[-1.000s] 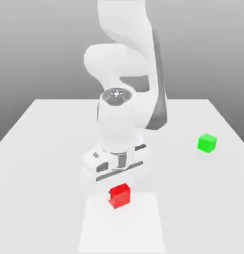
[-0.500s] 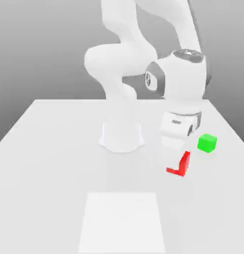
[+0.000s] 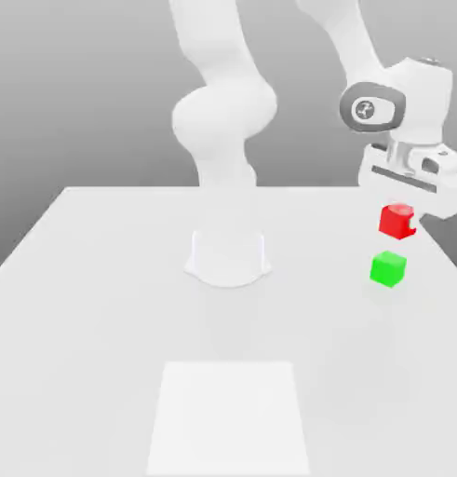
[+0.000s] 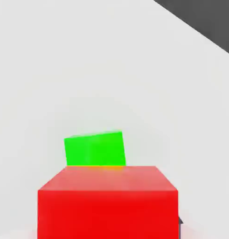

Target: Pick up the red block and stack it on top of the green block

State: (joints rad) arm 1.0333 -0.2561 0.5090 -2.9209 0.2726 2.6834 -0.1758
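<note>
In the exterior view, one white Franka arm (image 3: 222, 112) rises from its round base (image 3: 228, 259) near the back of the white table (image 3: 101, 307) and reaches over to the exterior view's right. Its gripper (image 3: 400, 220) hangs there with its fingers closed narrow on the red block (image 3: 396, 220), which is lifted clear of the table. One green block (image 3: 388, 268) sits on the table just below the red one, with a gap of air between them; the two do not touch. A brighter white rectangular patch (image 3: 229, 417) lies on the table surface toward the front, well apart from both blocks. Nothing stands between the held cube and the green cube. In the hand view, the red block (image 4: 108, 201) is seen close up, and past its upper face the green block (image 4: 94, 149) rests on the pale table (image 4: 65, 70), its lower part hidden behind the red one. A dark strip of background (image 4: 204, 18) cuts across one corner beyond the table edge. Counted: one red cube, one green cube, one arm, one gripper.
</note>
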